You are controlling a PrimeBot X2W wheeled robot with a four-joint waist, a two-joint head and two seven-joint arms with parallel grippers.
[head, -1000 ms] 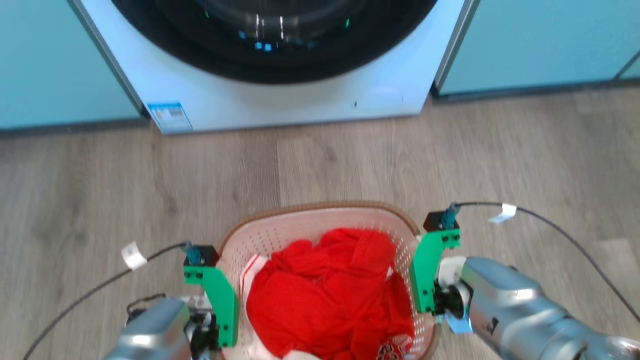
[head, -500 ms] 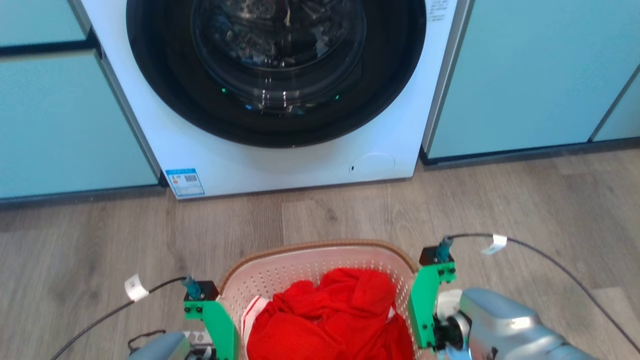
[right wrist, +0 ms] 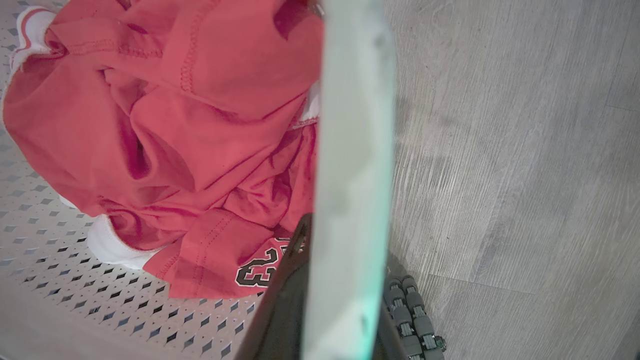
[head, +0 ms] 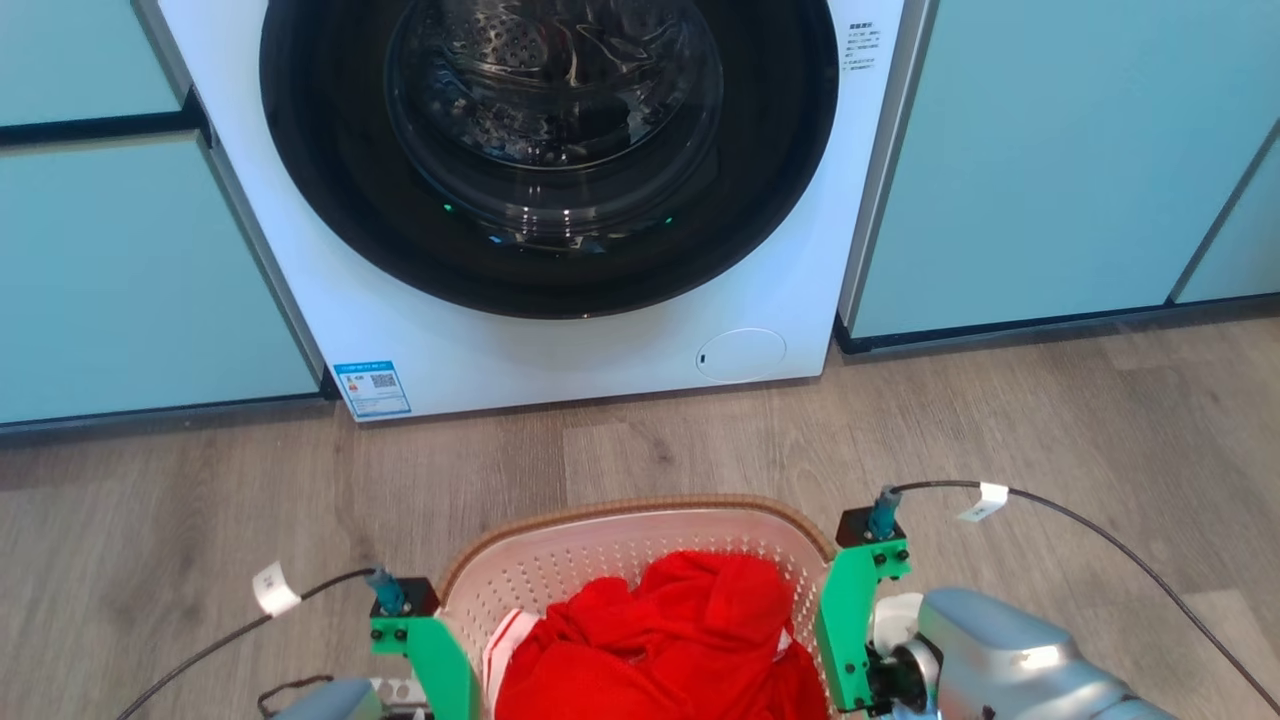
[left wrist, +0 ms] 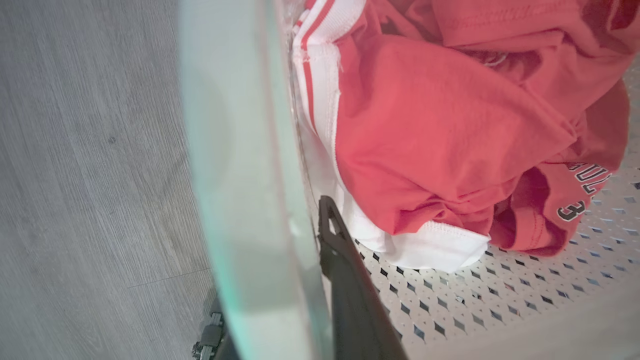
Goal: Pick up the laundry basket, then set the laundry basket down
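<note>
The laundry basket (head: 640, 508), white and perforated with a brown woven-look rim, sits at the bottom middle of the head view, between my two arms. It holds crumpled red clothing (head: 690, 640) with white trim. My left gripper (left wrist: 280, 260) is shut on the basket's left rim (left wrist: 240, 190), which blurs into a pale band; one dark finger (left wrist: 345, 280) is inside the wall. My right gripper (right wrist: 345, 260) is shut on the right rim (right wrist: 350, 150), with a dark finger (right wrist: 282, 305) inside. Whether the basket touches the floor is hidden.
A white washing machine (head: 560, 370) with a dark round door stands straight ahead, between teal cabinets to the left (head: 130, 270) and right (head: 1050, 170). Grey wood floor (head: 700, 440) lies between it and the basket. Black cables (head: 1100, 540) loop out from both wrists.
The whole head picture has shifted: more of the washing machine shows, and the basket and arms sit lower, so the camera moved. Both grippers stay on the rim.
</note>
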